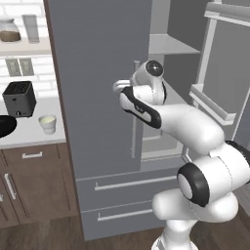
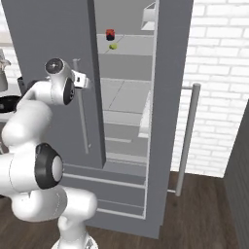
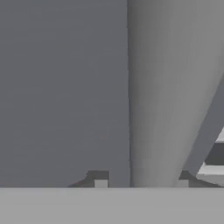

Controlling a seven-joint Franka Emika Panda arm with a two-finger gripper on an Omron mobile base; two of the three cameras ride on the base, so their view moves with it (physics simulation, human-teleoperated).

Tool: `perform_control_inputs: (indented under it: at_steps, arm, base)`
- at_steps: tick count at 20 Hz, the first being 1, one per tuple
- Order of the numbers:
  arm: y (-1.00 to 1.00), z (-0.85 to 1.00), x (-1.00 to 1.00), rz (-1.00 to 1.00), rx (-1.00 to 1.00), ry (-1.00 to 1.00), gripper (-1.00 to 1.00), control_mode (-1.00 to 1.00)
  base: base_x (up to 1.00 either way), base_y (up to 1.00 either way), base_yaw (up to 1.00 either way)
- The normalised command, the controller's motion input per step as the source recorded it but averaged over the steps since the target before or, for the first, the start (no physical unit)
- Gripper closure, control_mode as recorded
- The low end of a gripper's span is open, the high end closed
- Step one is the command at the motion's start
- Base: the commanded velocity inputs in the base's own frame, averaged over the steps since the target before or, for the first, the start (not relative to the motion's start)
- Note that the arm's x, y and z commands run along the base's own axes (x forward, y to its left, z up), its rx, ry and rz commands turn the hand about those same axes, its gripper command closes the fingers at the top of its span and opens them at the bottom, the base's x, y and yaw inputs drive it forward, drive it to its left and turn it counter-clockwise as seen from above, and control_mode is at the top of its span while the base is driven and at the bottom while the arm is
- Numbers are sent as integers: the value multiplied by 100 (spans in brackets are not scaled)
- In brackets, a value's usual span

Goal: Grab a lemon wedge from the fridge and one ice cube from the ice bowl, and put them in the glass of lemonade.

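Fridge with its right door swung wide and its left door shut. The tool sits at the left door's slim vertical handle; in the hand view the two dark fingertips stand one on each side of the handle's pale bar, so the jaws straddle it. Whether they press on the bar or merely bracket it cannot be told from these views.

A small yellow-green piece, probably the lemon wedge, lies on an upper shelf inside the open compartment, just beside a red-and-dark item. From the tool it lies up, to the right and deeper in, past the left door's edge; the wedge is too small for its long axis to be read.

The glass stands on the counter left of the fridge, near the toaster, with the black ice bowl at the frame's edge. The likely next move is to grip the handle and pull the left door open.
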Motion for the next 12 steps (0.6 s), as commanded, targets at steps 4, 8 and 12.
perform_control_inputs:
  at_steps: [4,8,12]
  arm:
    - [100,47,-53,23,-1,0,100,-100]
    - [100,73,-73,26,-2,0,100,-100]
    - [96,91,-100,25,-5,0,100,-100]
  base:
    - [0,0,0]
    - [0,0,0]
    - [0,0,0]
